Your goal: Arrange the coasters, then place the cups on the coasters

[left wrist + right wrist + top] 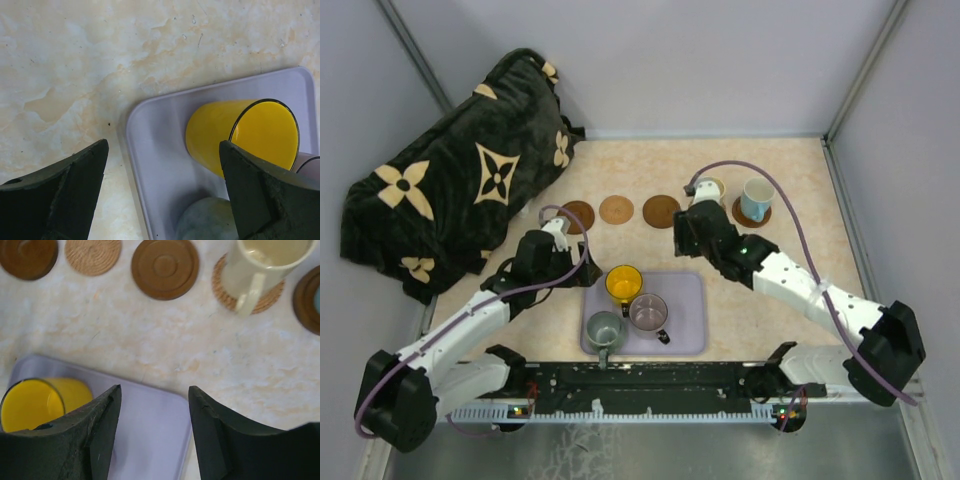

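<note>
The left gripper gapes wide and empty over the left rim of the tray, the yellow cup close by one finger. The right gripper, part open, holds nothing; beyond open table lie 3 free coasters.

Bright, even, diffuse light from above; short soft shadows on the surface, no harsh glare. Top view sharp. Wrist views: close fingers dark, slightly soft-edged.
</note>
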Motion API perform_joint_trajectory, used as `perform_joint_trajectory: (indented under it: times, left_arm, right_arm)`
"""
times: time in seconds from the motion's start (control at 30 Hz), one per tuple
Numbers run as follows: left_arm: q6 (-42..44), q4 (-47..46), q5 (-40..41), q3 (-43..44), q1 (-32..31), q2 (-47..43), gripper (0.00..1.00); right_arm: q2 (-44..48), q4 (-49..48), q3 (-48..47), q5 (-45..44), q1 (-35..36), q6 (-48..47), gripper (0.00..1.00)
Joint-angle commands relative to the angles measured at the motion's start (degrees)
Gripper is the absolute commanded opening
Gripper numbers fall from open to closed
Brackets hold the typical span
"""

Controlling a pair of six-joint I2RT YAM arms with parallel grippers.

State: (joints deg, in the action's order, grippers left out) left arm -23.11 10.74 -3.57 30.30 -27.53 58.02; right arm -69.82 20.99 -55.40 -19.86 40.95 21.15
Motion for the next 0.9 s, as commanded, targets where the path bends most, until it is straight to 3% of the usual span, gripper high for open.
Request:
perform_joint_trajectory:
  times: [0.0, 0.3, 0.43, 0.67, 0.87]
  left_arm:
    - [-0.2, 1.8, 1.1, 1.2, -1.2, -2.8, 0.98]
    - [-2.1, 5.3, 1.8, 0.8, -4.7, -6.9, 0.98]
    - [-2.5, 5.7, 2.2, 0.9, -4.9, -7.9, 0.98]
    - [-3.3, 4.5, 2.2, 1.0, -5.0, -6.2, 0.98]
    - [-3.3, 4.2, 3.2, 0.8, -5.0, -6.2, 0.98]
  right_arm:
    - [2.6, 2.8, 1.1, 0.7, 7.0, 2.6, 0.56]
    - [6.3, 3.8, 4.7, 4.6, 16.5, 6.1, 0.54]
    - [8.2, 8.7, 4.6, 5.2, 20.5, 5.9, 0.65]
    - [10.3, 14.9, 6.7, 3.2, 28.5, 11.0, 0.70]
    - [9.2, 14.2, 10.6, 3.3, 34.5, 16.0, 0.70]
